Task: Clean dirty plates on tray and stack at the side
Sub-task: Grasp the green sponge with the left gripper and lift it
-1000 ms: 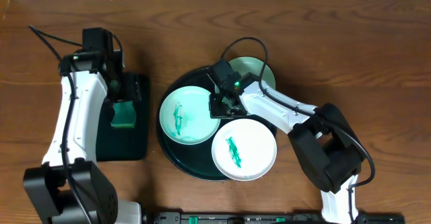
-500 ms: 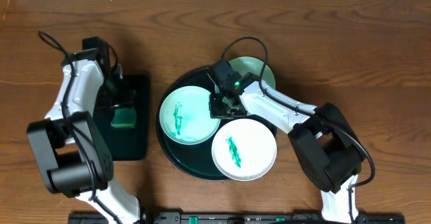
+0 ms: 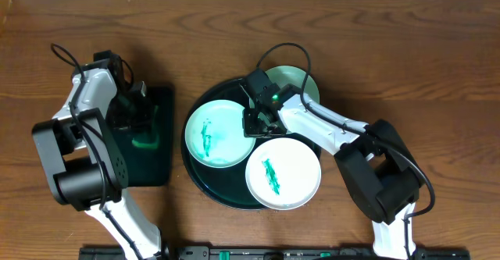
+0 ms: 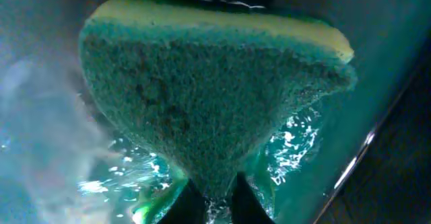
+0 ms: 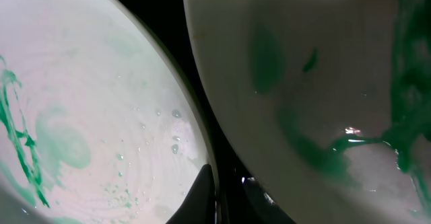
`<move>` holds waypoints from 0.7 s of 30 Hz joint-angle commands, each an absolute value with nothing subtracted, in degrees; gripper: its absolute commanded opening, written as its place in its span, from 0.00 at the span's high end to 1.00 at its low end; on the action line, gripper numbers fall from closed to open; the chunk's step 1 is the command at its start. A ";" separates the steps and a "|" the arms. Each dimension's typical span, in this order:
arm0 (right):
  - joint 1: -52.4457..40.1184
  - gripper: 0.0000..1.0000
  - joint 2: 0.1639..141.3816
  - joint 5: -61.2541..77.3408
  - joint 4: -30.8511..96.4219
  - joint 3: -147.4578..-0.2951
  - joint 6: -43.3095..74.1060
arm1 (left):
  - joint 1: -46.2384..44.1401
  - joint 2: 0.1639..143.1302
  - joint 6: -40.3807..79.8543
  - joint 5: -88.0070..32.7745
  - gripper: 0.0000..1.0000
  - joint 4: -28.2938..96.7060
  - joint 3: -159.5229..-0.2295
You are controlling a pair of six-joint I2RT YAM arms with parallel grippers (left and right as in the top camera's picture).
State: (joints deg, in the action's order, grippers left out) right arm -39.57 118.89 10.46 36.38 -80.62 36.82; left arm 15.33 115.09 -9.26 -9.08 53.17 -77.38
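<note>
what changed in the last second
The left arm reached down, keeping the left gripper over the black rectangular tray, where it pinches the sponge. The right gripper, the plates and the round tray did not move.

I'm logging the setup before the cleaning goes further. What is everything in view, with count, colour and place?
dirty plates: three, white to pale mint; two green-smeared on the tray, one at its back edge, partly under the right arm
tray: one, dark green-black, round, mid-table
rectangular tray: one, black, left of the round one
sponge: one, green with a yellow layer, over the rectangular tray
table: one, brown wood
left gripper: pinching the sponge
right gripper: low between the smeared plates
</note>
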 commanded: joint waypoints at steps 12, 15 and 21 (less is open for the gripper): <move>-38.68 0.99 120.11 12.29 36.14 -81.34 36.12 | 15.03 106.24 -4.34 -10.50 0.93 56.14 -78.89; -38.68 0.99 120.11 12.29 35.99 -81.34 36.12 | 15.03 101.58 -2.63 -10.48 0.92 56.77 -78.87; -38.68 0.99 120.11 12.29 35.97 -81.34 36.12 | 15.05 100.95 -2.68 -10.46 0.93 56.86 -78.17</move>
State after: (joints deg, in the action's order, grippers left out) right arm -39.00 118.89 11.97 36.14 -80.62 36.80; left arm 15.20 99.92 -4.01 -10.20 56.62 -77.84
